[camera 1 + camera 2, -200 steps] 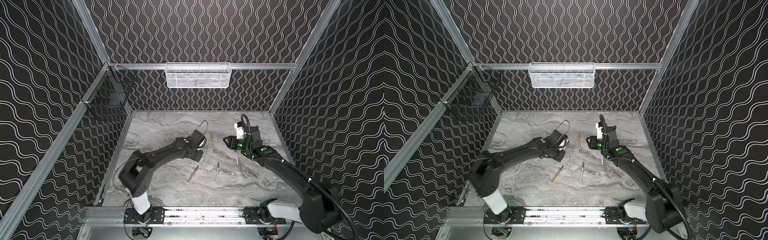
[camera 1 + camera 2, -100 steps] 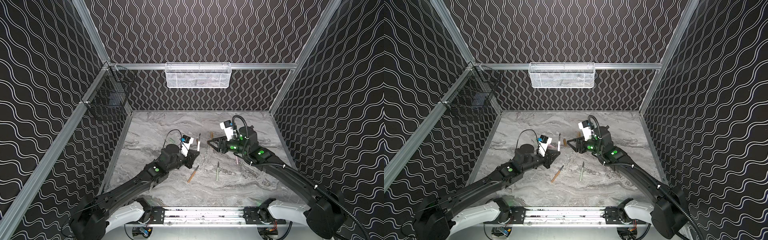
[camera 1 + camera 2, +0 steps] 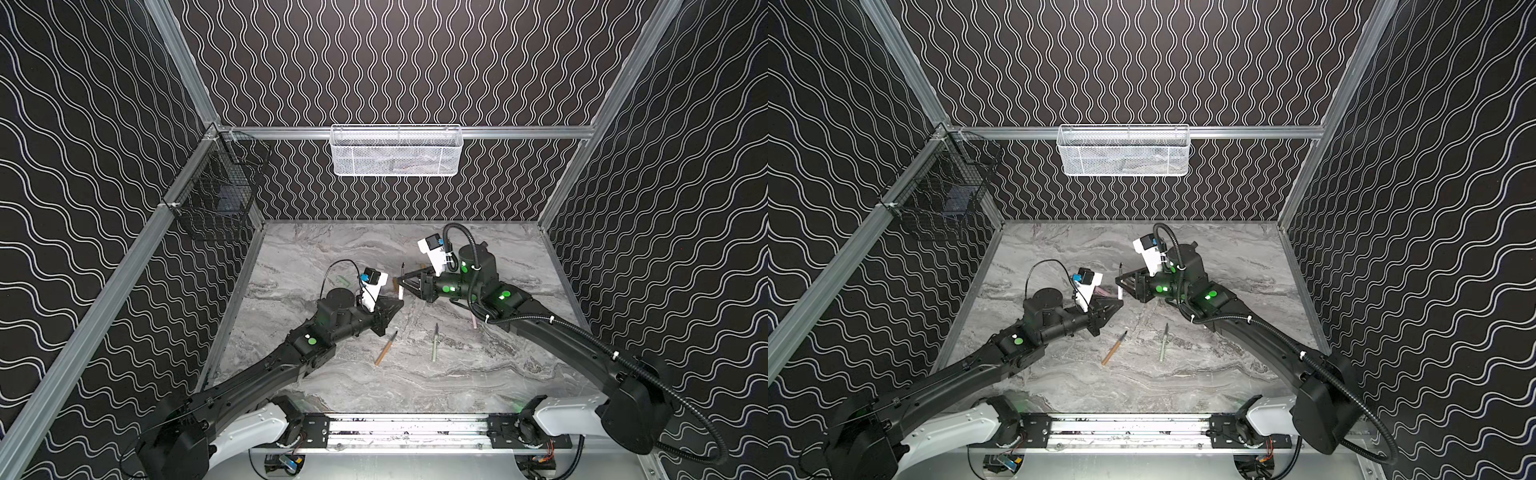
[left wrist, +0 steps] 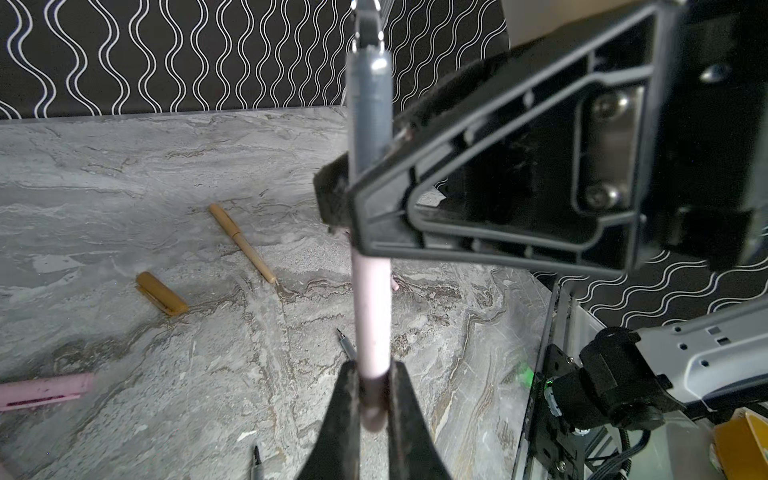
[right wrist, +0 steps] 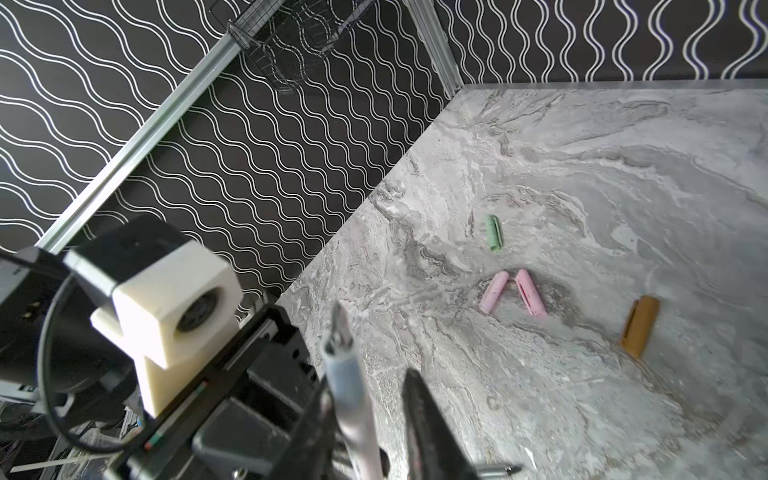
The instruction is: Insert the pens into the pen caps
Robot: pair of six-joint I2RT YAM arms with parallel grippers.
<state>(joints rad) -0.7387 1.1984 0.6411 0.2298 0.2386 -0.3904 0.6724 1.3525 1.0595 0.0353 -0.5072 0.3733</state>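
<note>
**Pink pen upright, both grippers on it**

The left gripper (image 4: 374, 374) is pinching the pink pen (image 4: 371, 316) at its blunt end. The pen's long axis is roughly upright, with the dark tip up. It is held off the table (image 3: 478, 374), straight out in front of the white basket (image 3: 395, 151). The right gripper (image 3: 401, 282) straddles the grey section near the tip. Its jaws are slightly apart, with a gap at one finger, so it is not pinching.

Farther from the basket, a tan pen (image 3: 384, 349) lies diagonally and a green pen (image 3: 434, 343) lies lengthwise. Both tips point toward the basket.

A green cap (image 5: 493, 232), two pink caps (image 5: 493, 293) and a tan cap (image 5: 640, 326) lie flat on the table.
</note>
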